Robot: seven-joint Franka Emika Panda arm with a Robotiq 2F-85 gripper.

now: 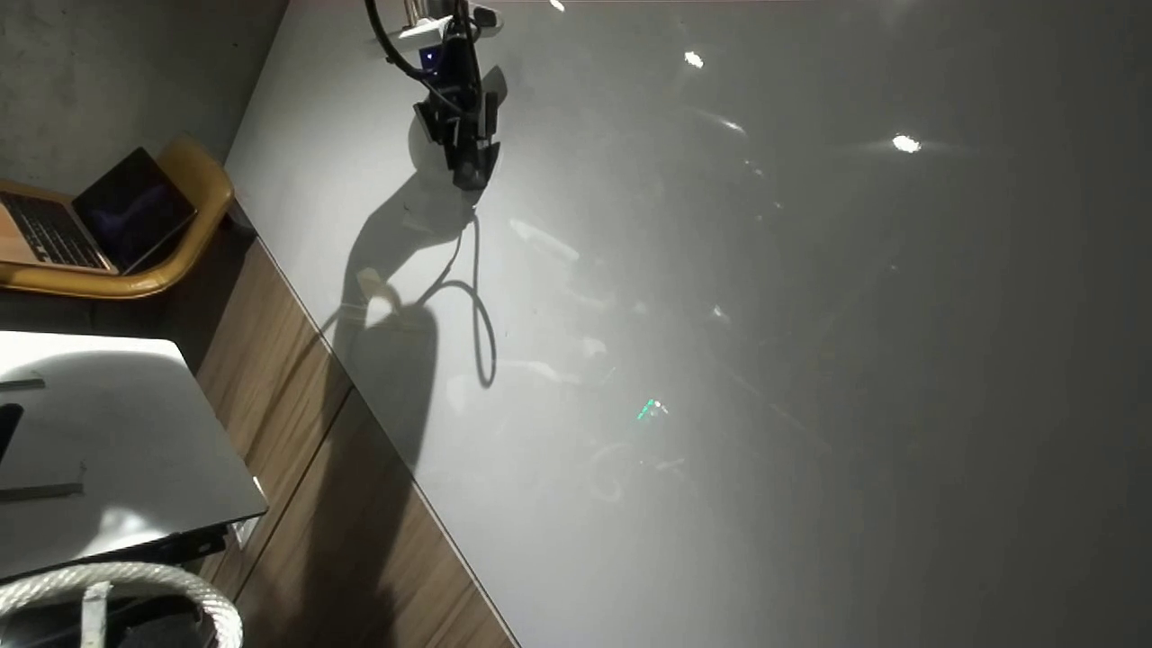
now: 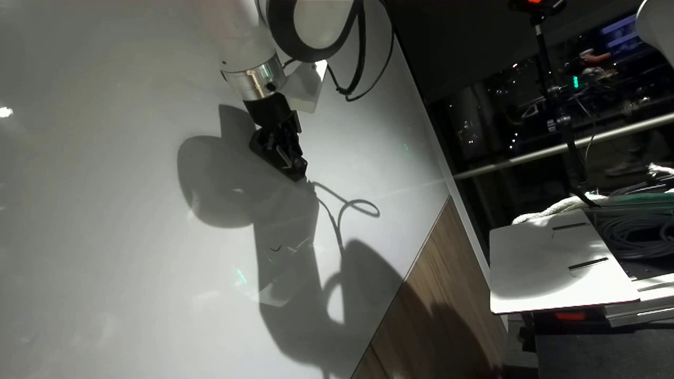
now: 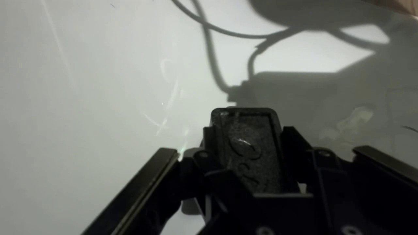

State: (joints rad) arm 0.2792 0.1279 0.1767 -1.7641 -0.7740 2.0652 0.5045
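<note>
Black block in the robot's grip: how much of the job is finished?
Done: the end effector has the black block, with a finger on each side. In hand: the block, over the white surface; I can't tell whether they touch. Left: letting go, it seems, and maybe the pale streaks showing on the surface.

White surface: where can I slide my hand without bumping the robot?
In an exterior view, the white surface looks bare from the gripper across to the picture's right edge, apart from glare and smudges. A smaller free patch lies between the gripper and the chair. It's crowded at the gripper itself, which holds a black block, with a cable close behind.
</note>
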